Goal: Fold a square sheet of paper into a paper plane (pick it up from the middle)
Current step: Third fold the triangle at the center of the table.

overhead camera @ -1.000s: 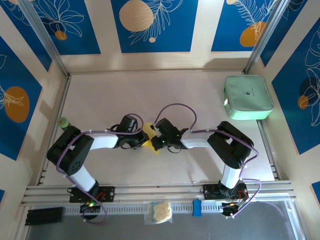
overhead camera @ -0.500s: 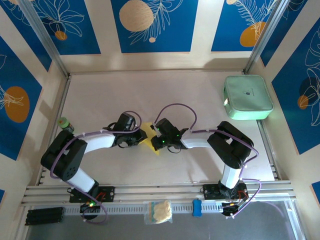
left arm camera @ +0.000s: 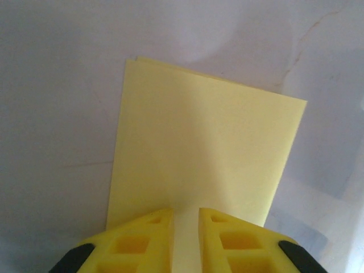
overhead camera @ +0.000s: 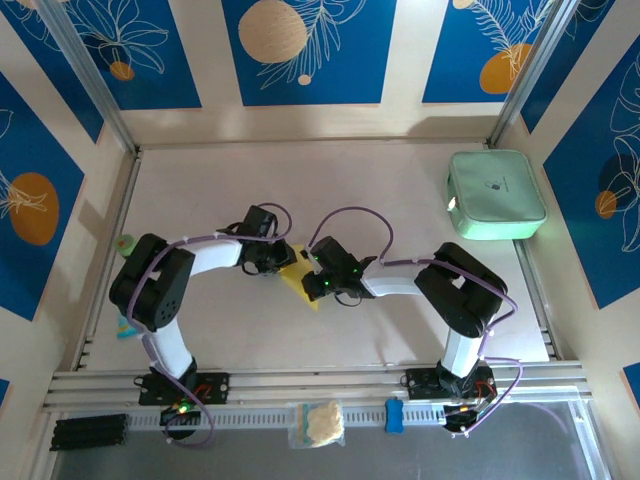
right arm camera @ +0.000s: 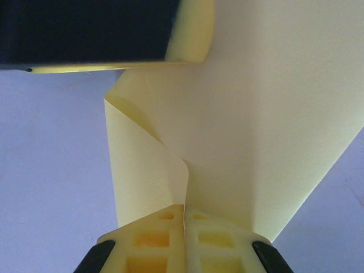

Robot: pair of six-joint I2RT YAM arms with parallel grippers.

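Note:
The square sheet of paper [overhead camera: 299,270], yellow and folded over, lies mid-table between my two grippers. In the left wrist view its folded layers [left arm camera: 205,148] spread flat ahead of my left gripper [left arm camera: 185,219], whose jaws stand a narrow gap apart with paper showing between them. My left gripper [overhead camera: 278,260] sits at the sheet's left edge. My right gripper [right arm camera: 185,213] is shut on a raised crease of the paper [right arm camera: 273,114], which curls up between its fingers. In the top view the right gripper [overhead camera: 312,283] is at the sheet's right side.
A mint-green rounded case [overhead camera: 496,194] sits at the back right. A cream wad in a clear bag [overhead camera: 320,423] and a small blue item [overhead camera: 394,415] lie on the front rail. A green object [overhead camera: 125,243] is by the left wall.
The left arm drew back to the left, then swung in again to the sheet's left edge, a little farther back. Its jaws parted slightly. The right arm stayed still.

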